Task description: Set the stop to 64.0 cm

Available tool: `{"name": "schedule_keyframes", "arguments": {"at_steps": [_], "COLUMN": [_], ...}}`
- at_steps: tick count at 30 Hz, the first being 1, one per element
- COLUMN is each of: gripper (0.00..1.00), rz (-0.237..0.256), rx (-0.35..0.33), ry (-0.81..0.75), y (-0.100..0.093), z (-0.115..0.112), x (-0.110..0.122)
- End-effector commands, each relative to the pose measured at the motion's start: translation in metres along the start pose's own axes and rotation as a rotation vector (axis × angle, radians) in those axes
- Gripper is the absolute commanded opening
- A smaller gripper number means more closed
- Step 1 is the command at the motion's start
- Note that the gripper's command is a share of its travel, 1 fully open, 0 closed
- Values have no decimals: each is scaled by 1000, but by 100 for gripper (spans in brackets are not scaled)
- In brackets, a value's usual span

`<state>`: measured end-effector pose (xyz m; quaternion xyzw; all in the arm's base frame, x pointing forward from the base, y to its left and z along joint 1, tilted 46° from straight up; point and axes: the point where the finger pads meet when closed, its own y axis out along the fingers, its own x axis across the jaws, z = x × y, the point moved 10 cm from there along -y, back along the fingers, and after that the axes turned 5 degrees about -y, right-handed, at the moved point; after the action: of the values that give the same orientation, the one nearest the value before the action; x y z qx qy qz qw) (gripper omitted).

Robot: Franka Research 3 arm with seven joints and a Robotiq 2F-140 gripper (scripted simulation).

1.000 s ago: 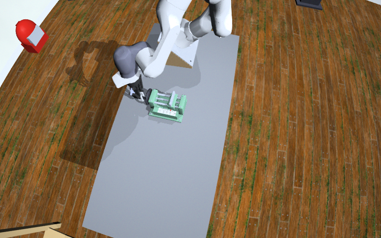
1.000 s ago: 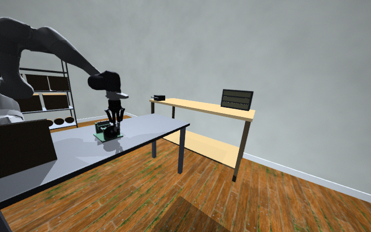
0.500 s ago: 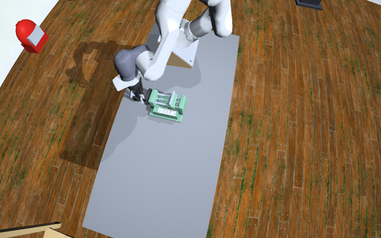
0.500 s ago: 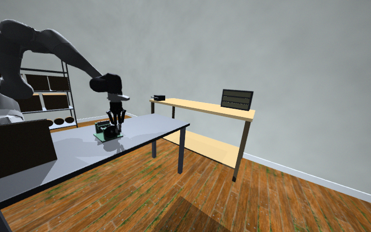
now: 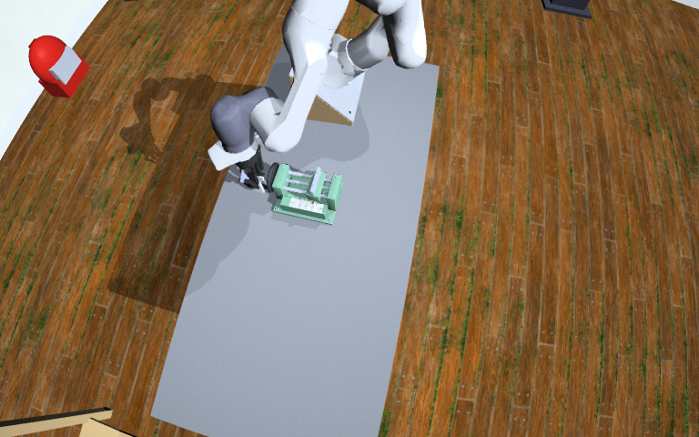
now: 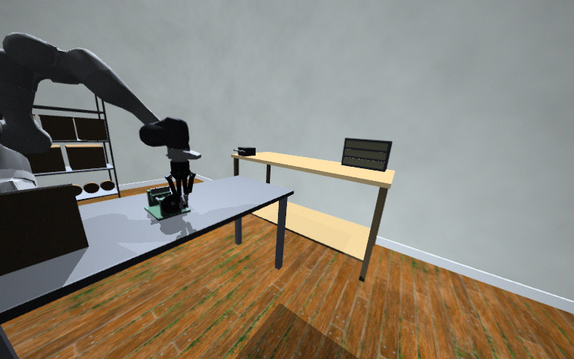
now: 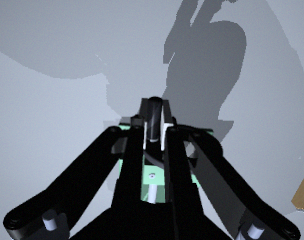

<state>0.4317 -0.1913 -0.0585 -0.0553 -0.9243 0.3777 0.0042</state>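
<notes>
Gripper [image 5: 260, 184] [image 6: 181, 200] [image 7: 154, 109] closed on the dark handle [image 7: 154, 119] of the handwheel [image 5: 273, 177] [image 6: 170, 204], pointing down. Handwheel sits at one end of the green stop fixture [image 5: 307, 212] [image 6: 161, 213] [image 7: 160, 175]. Stop [image 5: 315, 183] rides on rods between end blocks, nearer the far block; scale [image 5: 306, 206] beside it has a red mark, numbers too small to read. Fixture on grey counter [image 5: 298, 324] [image 6: 121, 231] [image 7: 47, 110], near its long edge. Handwheel not let go. Wooden bench [image 6: 321, 165] off past the counter, shelf rack [image 6: 111, 160] by the wall, red-domed object [image 5: 47, 54] well apart.
</notes>
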Motion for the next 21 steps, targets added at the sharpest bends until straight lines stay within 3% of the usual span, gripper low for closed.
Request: {"name": "schedule_keyframes", "arguments": {"at_steps": [1, 21], "gripper": [4, 4], "rz": [0, 0], "rx": [3, 3], "ry": [2, 2], "y": [6, 16], "z": [1, 0], "x": [1, 7]}}
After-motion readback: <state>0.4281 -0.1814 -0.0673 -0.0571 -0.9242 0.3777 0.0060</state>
